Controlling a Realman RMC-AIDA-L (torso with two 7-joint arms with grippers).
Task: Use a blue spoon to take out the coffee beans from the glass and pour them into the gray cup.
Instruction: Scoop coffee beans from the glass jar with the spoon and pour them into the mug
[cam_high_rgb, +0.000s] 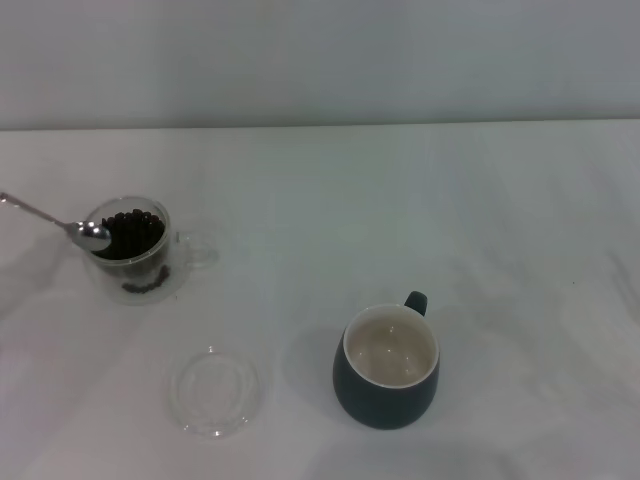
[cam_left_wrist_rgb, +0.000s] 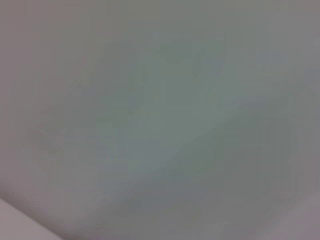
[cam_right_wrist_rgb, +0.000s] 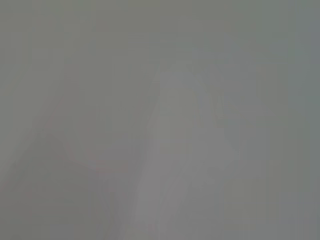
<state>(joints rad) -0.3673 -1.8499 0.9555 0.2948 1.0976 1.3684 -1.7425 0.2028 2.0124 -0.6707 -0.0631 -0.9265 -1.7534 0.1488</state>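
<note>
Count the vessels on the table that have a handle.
2: the glass with coffee beans, on the robot's left, and the gray cup, nearer and to its right. The handleless clear dish is excluded.

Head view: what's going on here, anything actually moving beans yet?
The spoon reaches in from the robot's left, its bowl at the rim of the glass, over the coffee beans. No end effector shows in any view, so what holds the spoon's stem can't be seen. The gray cup stands apart to the right, its inside empty. A low clear dish lies in front of the glass.
</note>
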